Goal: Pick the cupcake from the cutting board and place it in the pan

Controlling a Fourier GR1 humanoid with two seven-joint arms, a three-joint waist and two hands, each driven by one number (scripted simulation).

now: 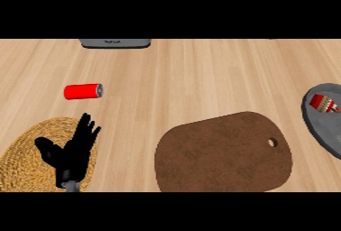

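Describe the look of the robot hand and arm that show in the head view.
Only one robot hand shows, at the lower left: the left one. It is matt black all over, with slim, tapering fingers and a thicker, rounded thumb. Below the wrist, a short stub of grey forearm is visible, cylinder-shaped. No cables, markings or sleeve can be seen. The right hand is out of view.

The dark brown rounded cutting board (223, 153) lies at the counter's near middle; right of it, at the view's edge, sits the grey round pan (318, 131), the red-and-white cupcake (324, 103) in it; far left lies the round woven straw mat (33, 155) (the black left hand (70, 149) over it); behind the mat lies the red can (83, 91) on its side; a grey appliance (115, 43) stands at the far edge.
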